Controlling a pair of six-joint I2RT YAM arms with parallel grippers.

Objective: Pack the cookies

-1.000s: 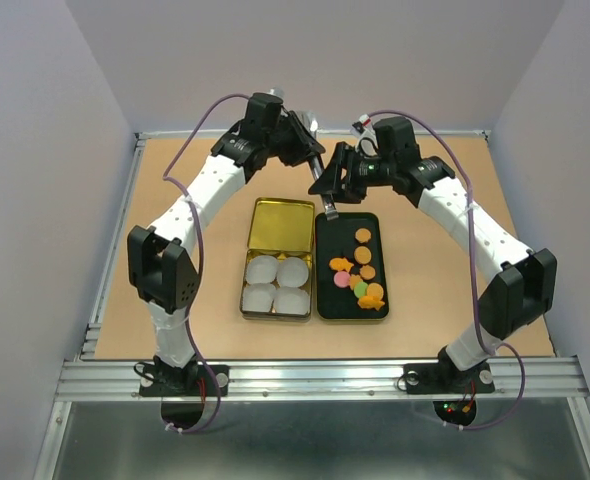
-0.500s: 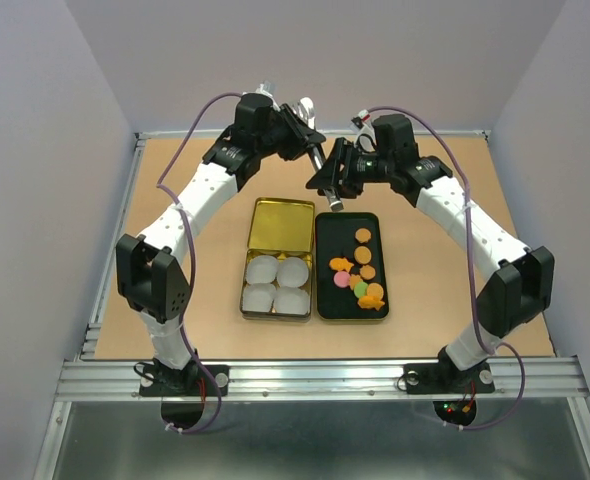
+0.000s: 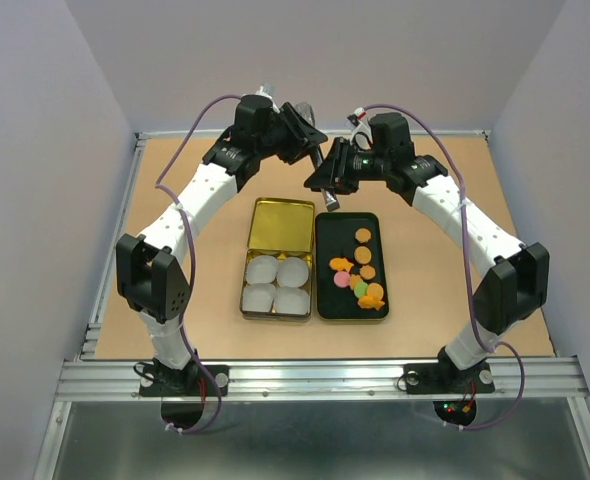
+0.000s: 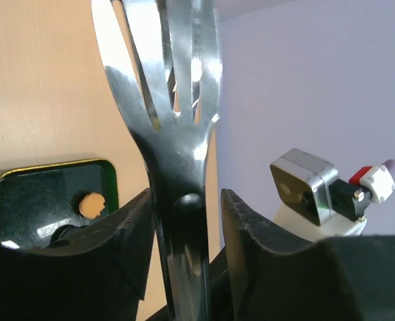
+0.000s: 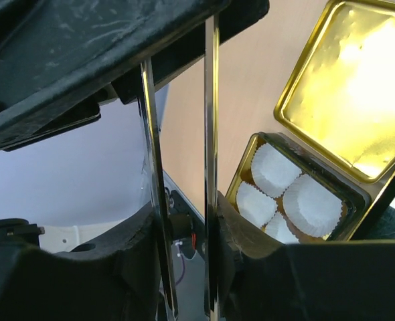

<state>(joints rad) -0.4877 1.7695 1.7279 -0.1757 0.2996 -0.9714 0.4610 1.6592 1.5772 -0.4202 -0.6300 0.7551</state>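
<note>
Gold tin (image 3: pixel 244 285) sat mid-table. Its lid (image 3: pixel 280 222) lay open flat on the far side, and four white paper cups (image 3: pixel 277 284) sat packed in the base.

Left gripper (image 4: pixel 184 207) was raised beyond the lid, fingers (image 4: pixel 110 247) loose around the handle of a slotted metal spatula (image 4: pixel 167 87).

Right gripper (image 5: pixel 184 221) was close beside it, above the far end of the black tray (image 3: pixel 331 226). Its fingers (image 5: pixel 251 234) pressed on both arms of metal tongs (image 5: pixel 211 120), the arms a narrow gap apart.

The cookies (image 3: pixel 360 268) all lay in the tray, just right of the tin. Round orange-brown ones lay farther back, with pink, green and fish-shaped ones clustered nearer.
</note>
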